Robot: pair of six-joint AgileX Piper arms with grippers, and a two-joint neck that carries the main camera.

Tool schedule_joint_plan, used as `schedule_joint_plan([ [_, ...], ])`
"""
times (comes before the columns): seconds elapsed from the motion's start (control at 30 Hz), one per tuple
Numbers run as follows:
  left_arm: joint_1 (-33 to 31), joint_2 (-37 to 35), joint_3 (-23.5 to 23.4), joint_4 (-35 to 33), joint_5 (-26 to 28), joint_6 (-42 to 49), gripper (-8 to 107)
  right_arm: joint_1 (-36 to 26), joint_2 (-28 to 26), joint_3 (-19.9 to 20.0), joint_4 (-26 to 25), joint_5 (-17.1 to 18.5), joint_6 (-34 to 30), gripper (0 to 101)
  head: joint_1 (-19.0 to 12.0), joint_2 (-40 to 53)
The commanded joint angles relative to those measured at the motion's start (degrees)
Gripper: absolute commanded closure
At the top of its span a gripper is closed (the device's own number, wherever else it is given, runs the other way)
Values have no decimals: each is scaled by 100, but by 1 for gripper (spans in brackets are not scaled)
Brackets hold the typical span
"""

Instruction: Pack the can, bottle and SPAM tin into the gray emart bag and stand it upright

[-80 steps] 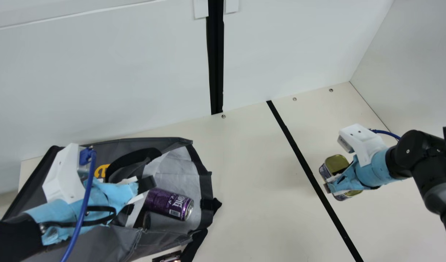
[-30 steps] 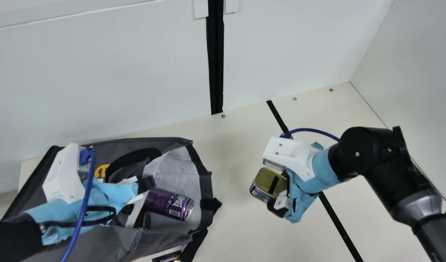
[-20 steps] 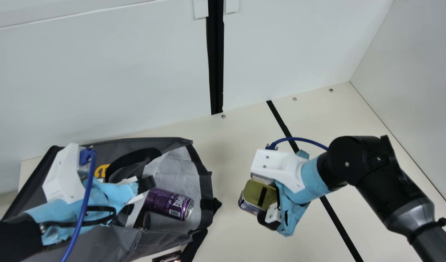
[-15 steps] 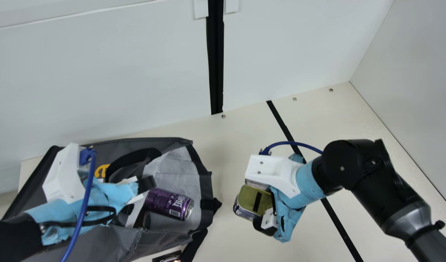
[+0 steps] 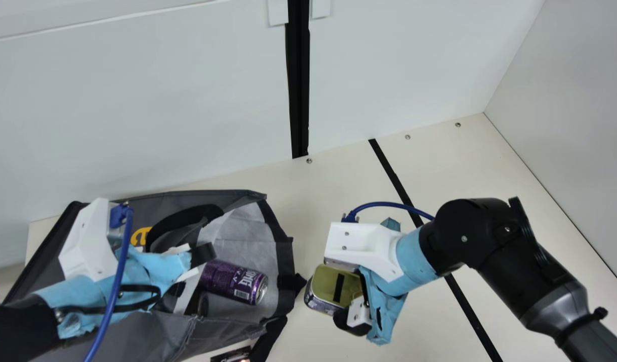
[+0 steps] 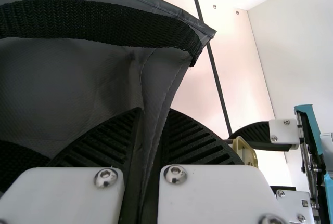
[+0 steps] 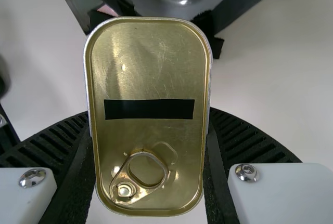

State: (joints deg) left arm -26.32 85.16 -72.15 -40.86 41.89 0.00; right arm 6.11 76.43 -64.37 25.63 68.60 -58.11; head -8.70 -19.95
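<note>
Clamping SPAM tin (image 5: 333, 286) between both fingers, right hand (image 7: 149, 125) just outside mouth of gray emart bag (image 5: 137, 334). Left hand (image 6: 155, 115) pinched together on bag's fabric. Purple can (image 5: 233, 281) lying inside near mouth; dark round end (image 5: 202, 304) beside it possibly bottle, cannot be sure. Risks: low or crooked entry could catch tin on rim or black strap (image 5: 299, 284); tin could jam against can; slack left grip might let mouth sag; tipping bag upright with contents near opening could spill them.
</note>
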Motion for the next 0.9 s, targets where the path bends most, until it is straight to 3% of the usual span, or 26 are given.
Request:
schedule_joint_plan([
  [0.0, 0, 0, 0, 0, 0, 0, 107, 9, 13, 30, 146, -60, -59, 101, -130, -5],
  [0.87, 0, 0, 0, 0, 0, 0, 107, 318, 435, 353, 1892, -1362, -688, 101, -130, -5],
])
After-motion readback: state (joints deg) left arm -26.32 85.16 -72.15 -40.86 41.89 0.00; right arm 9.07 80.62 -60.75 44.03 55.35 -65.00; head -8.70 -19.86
